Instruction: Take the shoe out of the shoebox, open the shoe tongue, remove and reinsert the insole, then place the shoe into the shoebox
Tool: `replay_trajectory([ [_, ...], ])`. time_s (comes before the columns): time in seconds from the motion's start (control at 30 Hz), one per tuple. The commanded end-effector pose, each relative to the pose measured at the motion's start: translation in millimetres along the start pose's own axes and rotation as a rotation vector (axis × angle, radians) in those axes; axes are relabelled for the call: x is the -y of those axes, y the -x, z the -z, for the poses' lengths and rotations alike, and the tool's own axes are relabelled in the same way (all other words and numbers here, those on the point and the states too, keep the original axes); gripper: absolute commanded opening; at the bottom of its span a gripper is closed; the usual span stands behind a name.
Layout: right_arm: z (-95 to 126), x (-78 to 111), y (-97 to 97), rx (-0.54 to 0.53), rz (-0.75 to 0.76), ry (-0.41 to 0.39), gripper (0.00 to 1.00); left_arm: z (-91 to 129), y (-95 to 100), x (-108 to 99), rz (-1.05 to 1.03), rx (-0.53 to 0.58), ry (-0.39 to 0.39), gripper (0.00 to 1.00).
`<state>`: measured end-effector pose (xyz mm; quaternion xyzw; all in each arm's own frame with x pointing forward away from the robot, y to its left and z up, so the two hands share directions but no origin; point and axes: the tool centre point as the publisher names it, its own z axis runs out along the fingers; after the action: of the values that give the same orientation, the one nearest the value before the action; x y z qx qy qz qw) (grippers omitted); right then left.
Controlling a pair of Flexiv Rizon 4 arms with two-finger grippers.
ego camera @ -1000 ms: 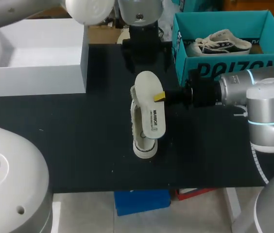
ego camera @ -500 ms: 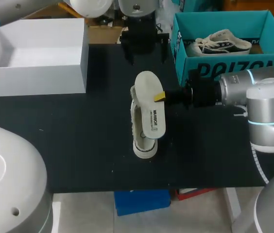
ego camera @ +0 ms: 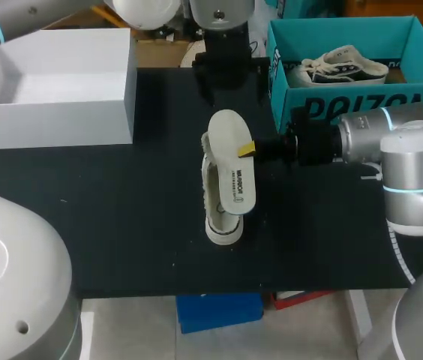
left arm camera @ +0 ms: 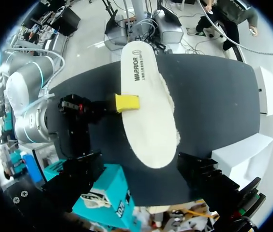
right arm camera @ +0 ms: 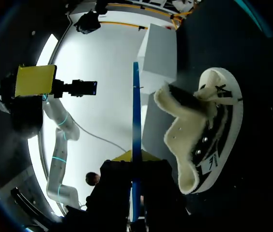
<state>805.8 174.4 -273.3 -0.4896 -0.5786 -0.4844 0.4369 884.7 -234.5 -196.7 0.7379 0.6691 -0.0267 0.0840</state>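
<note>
A cream insole hangs flat over the middle of the table, with my right gripper shut on its right edge. From the right wrist the insole shows edge-on between the yellow tips of the right gripper. Beneath it lies the white fleece-lined shoe, its tongue spread open. My left gripper hovers open at the back of the table, beyond the insole's far end. From the left wrist, the insole lies ahead of the wide-apart left gripper.
The teal shoebox stands at the back right with another shoe inside it. A white open box sits at the back left. A black mat covers the table.
My left gripper has shifted slightly to the right at the back of the table. The right gripper, the insole and the shoe have stayed put.
</note>
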Motion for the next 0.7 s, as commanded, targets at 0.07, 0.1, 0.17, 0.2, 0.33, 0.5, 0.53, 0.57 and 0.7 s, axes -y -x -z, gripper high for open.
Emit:
replay_trajectory([
  [0.07,-1.4,0.4,0.2,0.002,0.0,0.002,0.0,-3.5,3.3,33.1,0.01,0.004,0.002,1.0],
  [0.1,-1.4,0.4,0.2,0.002,0.0,0.002,0.0,-4.6,3.5,39.0,0.014,0.006,-0.002,1.0],
  [0.17,-1.4,0.4,0.2,0.002,0.0,0.002,0.0,-8.0,2.7,50.5,0.023,0.003,-0.012,1.0],
  [0.2,-1.4,0.4,0.2,0.002,0.0,0.002,0.0,-9.3,2.8,56.9,0.026,0.004,-0.017,1.0],
  [0.33,-1.4,0.4,0.2,0.002,0.0,0.002,0.0,-12.6,2.3,79.4,0.038,0.007,-0.029,1.0],
  [0.5,-1.4,0.4,0.2,0.002,0.0,0.002,0.0,-13.9,1.8,103.4,0.044,0.007,-0.038,1.0],
  [0.53,-1.4,0.4,0.2,0.002,0.0,0.002,0.0,-14.0,1.5,107.9,0.046,0.007,-0.039,1.0],
  [0.57,-1.4,0.4,0.2,0.002,0.0,0.002,0.0,-14.2,1.4,112.3,0.047,0.007,-0.04,1.0],
  [0.7,-1.4,0.4,0.2,0.002,0.0,0.002,0.0,-14.7,0.5,126.7,0.051,0.006,-0.044,1.0],
])
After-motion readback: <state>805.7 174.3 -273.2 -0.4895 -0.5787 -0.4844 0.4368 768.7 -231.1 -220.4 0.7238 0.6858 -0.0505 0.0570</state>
